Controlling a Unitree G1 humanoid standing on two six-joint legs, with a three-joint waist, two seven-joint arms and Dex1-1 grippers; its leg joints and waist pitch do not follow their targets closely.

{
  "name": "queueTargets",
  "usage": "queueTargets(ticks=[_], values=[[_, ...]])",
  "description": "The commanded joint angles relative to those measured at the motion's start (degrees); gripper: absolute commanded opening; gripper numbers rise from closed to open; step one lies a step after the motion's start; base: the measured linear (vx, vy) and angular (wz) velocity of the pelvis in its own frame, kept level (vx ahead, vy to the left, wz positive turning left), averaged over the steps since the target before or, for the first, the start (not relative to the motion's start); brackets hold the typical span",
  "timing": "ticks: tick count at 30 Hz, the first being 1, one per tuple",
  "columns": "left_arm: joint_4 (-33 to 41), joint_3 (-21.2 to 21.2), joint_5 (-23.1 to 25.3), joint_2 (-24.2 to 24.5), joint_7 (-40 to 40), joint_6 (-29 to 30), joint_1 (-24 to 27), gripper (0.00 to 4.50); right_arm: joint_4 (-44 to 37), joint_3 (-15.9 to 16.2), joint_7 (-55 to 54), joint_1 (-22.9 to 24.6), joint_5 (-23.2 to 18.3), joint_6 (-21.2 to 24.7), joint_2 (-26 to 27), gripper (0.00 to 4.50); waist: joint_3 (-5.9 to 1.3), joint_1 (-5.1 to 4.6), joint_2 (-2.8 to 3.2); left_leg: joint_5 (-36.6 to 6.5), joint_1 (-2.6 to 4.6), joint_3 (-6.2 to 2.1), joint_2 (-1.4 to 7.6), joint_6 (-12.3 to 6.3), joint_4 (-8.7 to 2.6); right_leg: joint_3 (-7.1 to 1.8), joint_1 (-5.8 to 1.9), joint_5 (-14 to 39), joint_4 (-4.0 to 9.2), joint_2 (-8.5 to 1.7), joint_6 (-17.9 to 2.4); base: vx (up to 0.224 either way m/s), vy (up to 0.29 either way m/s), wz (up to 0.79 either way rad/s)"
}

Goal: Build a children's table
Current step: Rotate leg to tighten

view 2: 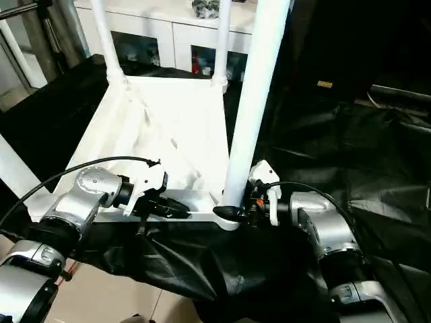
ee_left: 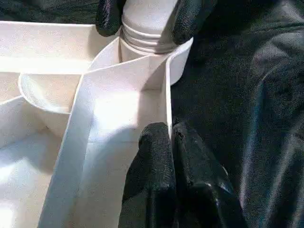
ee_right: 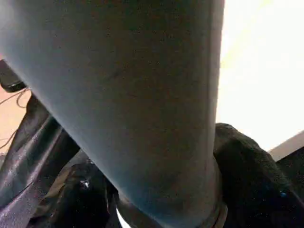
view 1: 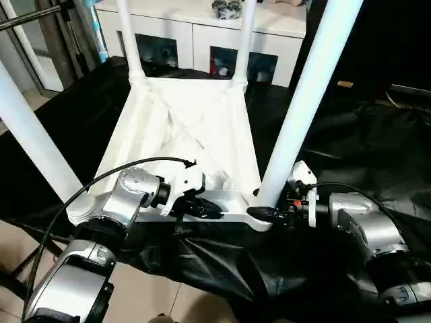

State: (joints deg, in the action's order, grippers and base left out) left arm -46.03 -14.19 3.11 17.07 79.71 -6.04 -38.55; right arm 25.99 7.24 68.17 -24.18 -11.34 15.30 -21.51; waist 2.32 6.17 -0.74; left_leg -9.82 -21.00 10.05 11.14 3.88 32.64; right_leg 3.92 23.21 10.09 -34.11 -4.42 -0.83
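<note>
The children's table lay upside down in the middle of the frame on a black plastic sheet (view 1: 350, 155) spread over a raised work table, its white tabletop (view 1: 182, 134) showing the ribbed underside. Four white legs rose from its corner sockets: two slim far ones at the upper middle (view 1: 129, 37) and (view 1: 244, 40), a thick near one running off the left edge (view 1: 34, 141), and another near one (view 1: 306, 101) slanting up through the right of centre.

The left tool (view 1: 202, 207) sat at the lower middle, against the near edge of the tabletop. In the left wrist view its two black fingers (ee_left: 156, 180) were pressed together, pinching the thin upright edge wall of the tabletop between them.

The right tool (view 1: 269, 214) was at the foot of the near right leg, where the leg entered its corner socket (view 1: 259, 219). Its black fingers (ee_right: 85, 190) stood on either side of the leg's base, clasping it, with the threaded end showing just above the socket (ee_left: 147, 33).

Behind the table, along the top of the frame, stood a white cabinet with glass doors (view 1: 202, 33).
</note>
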Motion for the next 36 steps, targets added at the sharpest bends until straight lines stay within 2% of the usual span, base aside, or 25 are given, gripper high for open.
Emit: queueTargets(ticks=[1,4,5,6,8,10,11,12,13,14,16,17,18,21,22,24,28,29,30,31,33,34,35,36], values=[[0.38,-1.48,-0.26,-1.98,-0.34,-0.94,-0.73,0.0,-3.27,3.18,2.2,0.97,-1.28,1.43,1.65,2.66,-3.29,0.0,-0.38,-10.71,0.55,-0.07,2.33,-3.42,-3.31,-2.46,-3.18,9.94,3.65,-3.88,-12.71,0.0,0.0,0.0],[-0.46,-0.89,0.23,-2.72,-3.99,-0.74,-1.09,0.0,-3.13,2.11,-1.86,2.1,-0.96,0.89,3.49,2.65,-3.2,0.19,-0.3,-11.22,0.61,-0.07,2.38,-3.12,-3.37,-2.48,-3.0,11.31,3.8,-3.96,-12.24,0.0,0.0,0.0],[-0.65,-0.74,0.35,-2.98,-5.0,-0.72,-1.22,0.0,-2.86,1.78,-3.15,2.26,-0.76,0.37,4.04,2.65,-3.07,0.12,-0.37,-12.5,0.64,-0.13,2.3,-2.6,-3.53,-2.43,-3.0,13.66,4.07,-4.01,-11.69,0.0,0.0,0.0],[-1.08,-0.23,0.63,-3.67,-7.67,-0.26,-1.53,0.0,-1.39,0.85,-6.86,1.95,-0.07,-0.3,5.52,2.64,-3.05,0.11,-0.19,-13.13,0.77,-0.2,2.37,-2.18,-3.64,-2.44,-2.91,14.97,4.18,-4.09,-11.4,0.0,0.0,0.0],[-1.55,0.44,0.8,-4.68,-10.77,0.45,-1.89,0.0,1.19,-0.6,-12.77,1.21,1.04,-1.06,7.72,2.64,-2.72,-0.36,-0.31,-16.57,0.99,-0.43,2.16,-0.65,-3.96,-2.46,-2.62,22.09,5.03,-4.24,-9.42,0.0,0.0,0.0],[-1.6,0.63,1.09,-5.57,-12.93,0.94,-2.01,0.0,3.41,-2.01,-17.53,0.4,1.45,-1.25,9.58,2.64,-2.54,-0.69,-0.21,-18.5,1.21,-0.64,2.12,0.06,-4.15,-2.42,-2.41,25.44,5.36,-4.31,-8.58,0.0,0.0,0.0],[-1.53,0.69,1.28,-6.1,-14.07,1.22,-2.03,0.0,4.59,-2.9,-20.37,-0.05,1.64,-1.19,10.69,2.64,-2.47,-1.29,-0.2,-20.44,1.33,-0.96,1.97,0.72,-4.26,-2.28,-2.4,29.79,5.87,-4.42,-7.01,0.0,0.0,0.0],[-1.49,0.71,1.53,-7.04,-15.73,1.89,-2.07,0.0,6.37,-3.99,-24.6,-0.79,2.01,-1.19,12.28,2.64,-2.5,-1.51,-0.22,-20.64,1.35,-0.98,1.97,0.75,-4.27,-2.31,-2.33,30.25,6.0,-4.4,-6.75,0.0,0.0,0.0],[-1.46,0.64,1.89,-7.97,-17.42,2.31,-2.12,0.0,7.51,-4.67,-27.83,-1.27,2.26,-1.01,13.74,2.64,-2.42,-1.84,0.06,-20.9,1.29,-1.09,1.92,0.93,-4.33,-2.3,-2.25,30.67,6.05,-4.33,-6.47,0.0,0.0,0.0],[-1.38,0.5,2.23,-9.09,-19.09,2.94,-2.12,0.0,8.71,-5.1,-31.73,-1.8,2.91,-0.87,15.37,2.64,-2.52,-2.17,-0.09,-20.74,1.16,-1.16,1.89,1.06,-4.38,-2.23,-2.36,30.49,6.13,-4.34,-6.23,0.0,0.0,0.0],[-1.42,0.44,2.41,-9.63,-20.09,3.08,-2.15,0.0,9.12,-5.22,-33.35,-1.97,3.26,-0.97,16.15,2.64,-2.45,-2.4,-0.15,-21.13,1.32,-1.04,1.84,0.92,-4.34,-2.31,-2.07,30.37,6.22,-4.16,-6.11,0.0,0.0,0.0],[-1.28,0.24,2.71,-11.58,-22.83,3.7,-2.06,0.0,10.58,-4.91,-38.28,-2.55,5.04,-1.95,18.64,2.64,-2.46,-2.81,-0.02,-21.44,1.36,-1.01,1.8,0.75,-4.29,-2.42,-1.97,29.9,6.2,-4.13,-6.4,0.0,0.0,0.0],[-1.12,0.2,2.72,-12.03,-23.26,3.76,-1.95,0.0,10.73,-4.72,-38.55,-2.58,5.29,-2.47,19.11,2.64,-2.48,-2.91,0.0,-21.37,1.38,-1.03,1.78,0.88,-4.31,-2.41,-1.92,29.72,6.17,-4.14,-6.53,0.0,0.0,0.0],[-0.27,-0.11,2.61,-13.13,-23.95,4.09,-1.5,0.0,11.01,-4.02,-38.63,-2.67,6.19,-5.17,20.1,2.64,-2.53,-2.92,-0.05,-21.44,1.42,-0.9,1.68,-0.23,-4.22,-2.46,-1.96,29.14,6.31,-4.01,-6.46,0.0,0.0,0.0],[-0.25,-0.12,2.6,-13.14,-23.92,4.1,-1.49,0.0,11.03,-4.02,-38.63,-2.68,6.2,-5.24,20.1,2.99,-2.53,-2.92,-0.05,-21.44,1.42,-0.9,1.68,-0.23,-4.22,-2.46,-1.96,29.14,6.31,-4.01,-6.46,0.0,0.0,0.0],[0.28,-0.17,2.27,-12.7,-22.36,3.88,-1.15,0.0,11.16,-4.89,-36.25,-3.24,4.54,-5.14,19.55,3.34,-2.6,-2.96,0.09,-20.86,1.14,-0.89,1.81,-0.56,-4.37,-2.55,-2.19,26.16,5.99,-3.89,-7.33,0.0,0.0,0.0],[1.02,-0.22,1.7,-10.68,-19.17,2.96,-0.69,0.0,8.68,-3.46,-30.23,-2.96,4.19,-5.38,16.6,3.55,-2.8,-2.83,0.09,-19.72,1.01,-0.76,1.91,-1.0,-4.3,-2.67,-2.53,21.78,5.48,-3.83,-8.79,0.0,0.0,0.0],[1.18,-0.2,1.22,-9.82,-17.44,2.31,-0.51,0.0,7.47,-2.87,-27.95,-2.66,4.05,-5.58,15.38,3.77,-2.93,-2.77,0.23,-17.84,0.82,-0.64,1.93,-1.44,-4.19,-2.76,-2.76,17.81,5.07,-3.8,-9.94,0.0,0.0,0.0],[1.29,-0.18,0.84,-9.42,-16.26,1.81,-0.38,0.0,6.88,-2.74,-26.73,-2.5,3.78,-5.64,14.82,3.8,-3.06,-2.7,0.18,-17.17,0.86,-0.57,1.89,-1.65,-4.07,-2.76,-2.84,16.43,4.95,-3.78,-10.33,0.0,0.0,0.0],[1.65,-0.28,0.21,-7.94,-13.1,1.34,-0.14,0.0,4.51,-2.33,-21.72,-1.8,2.11,-5.17,12.9,3.8,-3.23,-2.6,0.03,-15.43,0.74,-0.4,1.73,-2.49,-3.86,-2.74,-3.14,13.54,4.68,-3.72,-11.07,0.0,0.0,0.0],[1.81,-0.59,0.08,-6.68,-10.75,0.64,-0.02,0.0,2.77,-1.78,-17.69,-1.24,0.82,-4.72,11.26,3.8,-3.67,-2.26,0.14,-11.02,0.49,-0.32,1.92,-4.0,-3.48,-2.75,-3.59,6.28,3.74,-3.72,-12.81,0.0,0.0,0.0],[1.81,-0.59,0.08,-6.68,-10.75,0.64,-0.02,0.0,2.77,-1.78,-17.69,-1.24,0.82,-4.72,11.26,3.8,-3.68,-2.16,0.17,-9.59,0.4,-0.27,1.95,-4.6,-3.37,-2.66,-3.62,3.69,3.47,-3.58,-13.45,0.0,0.0,0.0],[1.6,-0.78,0.05,-5.59,-8.77,-0.14,-0.03,0.0,1.47,-0.79,-13.88,-0.57,0.64,-5.4,9.28,3.8,-3.72,-1.85,0.17,-7.44,0.41,-0.04,2.04,-5.84,-3.08,-2.46,-3.54,-0.59,2.97,-3.44,-14.97,0.0,0.0,0.0],[1.36,-0.72,-0.07,-5.11,-7.9,-0.57,-0.12,0.0,0.8,-0.04,-11.37,-0.11,0.61,-5.35,7.9,3.8,-3.81,-1.63,0.17,-6.99,0.39,-0.03,2.05,-6.18,-2.97,-2.4,-3.68,-1.29,2.84,-3.47,-15.19,0.0,0.0,0.0]])
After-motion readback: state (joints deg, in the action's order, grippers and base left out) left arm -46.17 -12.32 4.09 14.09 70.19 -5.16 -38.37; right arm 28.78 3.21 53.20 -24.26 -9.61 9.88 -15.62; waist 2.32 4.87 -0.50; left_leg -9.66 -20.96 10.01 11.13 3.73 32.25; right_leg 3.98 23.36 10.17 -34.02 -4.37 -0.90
